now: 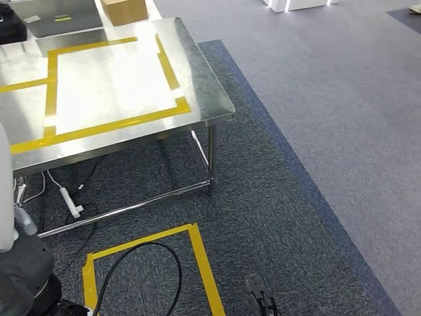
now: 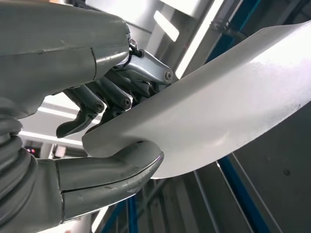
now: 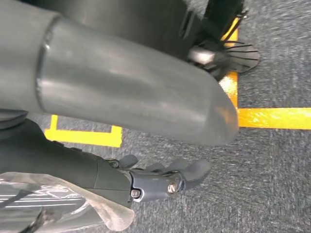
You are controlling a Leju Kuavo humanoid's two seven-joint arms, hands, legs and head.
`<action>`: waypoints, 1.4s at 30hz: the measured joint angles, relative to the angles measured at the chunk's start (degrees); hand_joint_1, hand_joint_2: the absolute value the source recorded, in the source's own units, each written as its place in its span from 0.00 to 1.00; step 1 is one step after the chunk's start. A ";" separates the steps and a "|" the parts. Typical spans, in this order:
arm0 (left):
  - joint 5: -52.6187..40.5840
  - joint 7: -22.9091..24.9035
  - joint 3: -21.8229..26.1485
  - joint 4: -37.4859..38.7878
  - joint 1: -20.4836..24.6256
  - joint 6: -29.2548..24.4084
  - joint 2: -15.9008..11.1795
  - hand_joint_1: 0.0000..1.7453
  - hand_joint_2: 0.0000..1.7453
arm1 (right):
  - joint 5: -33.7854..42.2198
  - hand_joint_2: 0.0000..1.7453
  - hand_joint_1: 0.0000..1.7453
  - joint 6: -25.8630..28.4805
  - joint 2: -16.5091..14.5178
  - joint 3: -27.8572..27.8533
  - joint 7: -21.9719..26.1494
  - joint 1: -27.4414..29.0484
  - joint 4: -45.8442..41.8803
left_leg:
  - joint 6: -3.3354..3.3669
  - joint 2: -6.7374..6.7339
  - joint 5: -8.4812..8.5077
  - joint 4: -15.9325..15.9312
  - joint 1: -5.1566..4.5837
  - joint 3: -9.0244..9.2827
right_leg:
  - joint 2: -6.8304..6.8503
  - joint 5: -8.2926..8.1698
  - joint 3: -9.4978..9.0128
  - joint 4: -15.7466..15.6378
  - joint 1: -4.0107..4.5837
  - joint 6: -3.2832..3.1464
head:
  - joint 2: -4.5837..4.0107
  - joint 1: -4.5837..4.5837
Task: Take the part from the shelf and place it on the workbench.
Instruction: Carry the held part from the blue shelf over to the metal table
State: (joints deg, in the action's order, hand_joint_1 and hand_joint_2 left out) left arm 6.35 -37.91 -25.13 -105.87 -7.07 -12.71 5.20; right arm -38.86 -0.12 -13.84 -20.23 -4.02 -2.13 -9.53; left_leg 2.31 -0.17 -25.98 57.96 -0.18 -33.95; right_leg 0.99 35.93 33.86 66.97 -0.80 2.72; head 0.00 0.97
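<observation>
1. Head view: the workbench (image 1: 198,85), a steel table marked with a yellow tape rectangle (image 1: 112,125), fills the ten-to-twelve o'clock part of the frame. A white edge at nine o'clock may be the part, though I cannot be sure. A black cable (image 1: 144,263) loops across the carpet inside the floor tape square (image 1: 198,250) near six o'clock. Judged from here, a foot catching that loop on the approach could jolt the load.

2. Left wrist view: the left hand (image 2: 110,126) grasps the part (image 2: 220,107), a long pale panel, pinched between thumb below and dark fingers above, right at one end. Most of the panel juts out unsupported towards three o'clock, so it could pivot or slip in the hold, or its far end could strike the table edge when lowered.

3. Right wrist view: the right hand (image 3: 165,179) hangs over carpet, fingers loosely extended and grasping nothing. It gives the panel no second support.
</observation>
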 joint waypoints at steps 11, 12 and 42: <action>-0.50 0.19 -0.27 0.01 0.21 -1.27 0.09 1.00 1.00 | -0.75 0.00 0.00 2.39 -0.04 -0.15 -2.85 0.22 -0.01 | -1.67 7.56 0.20 0.47 0.32 -0.68 | -5.31 -7.10 -2.21 -8.94 -0.33 -1.29 | 0.00 0.10; -0.54 0.22 -0.26 -0.01 0.28 -1.36 0.11 1.00 1.00 | -0.92 0.00 0.00 3.56 -0.08 -0.22 -3.61 0.20 -0.01 | -2.00 6.82 -0.07 0.86 0.22 -0.91 | -4.59 -7.20 -2.40 -9.18 -0.42 -1.60 | 0.00 -0.02; -0.97 0.92 0.14 0.01 1.36 -1.96 1.84 1.00 1.00 | -1.61 0.00 0.00 7.34 -0.13 -1.76 -3.92 0.09 -0.10 | -2.05 1.18 -3.76 0.25 0.39 4.43 | -0.99 -9.33 0.62 -9.17 0.12 -1.88 | 0.00 -0.04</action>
State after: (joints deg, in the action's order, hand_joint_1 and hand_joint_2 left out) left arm 5.39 -36.99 -24.99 -105.86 -5.71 -14.67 7.04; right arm -40.47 7.22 -13.96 -21.99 -7.94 -2.04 -9.64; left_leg 0.26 1.01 -29.74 58.21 0.21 -29.52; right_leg 0.00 26.61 34.48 57.80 -0.68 0.85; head 0.00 0.93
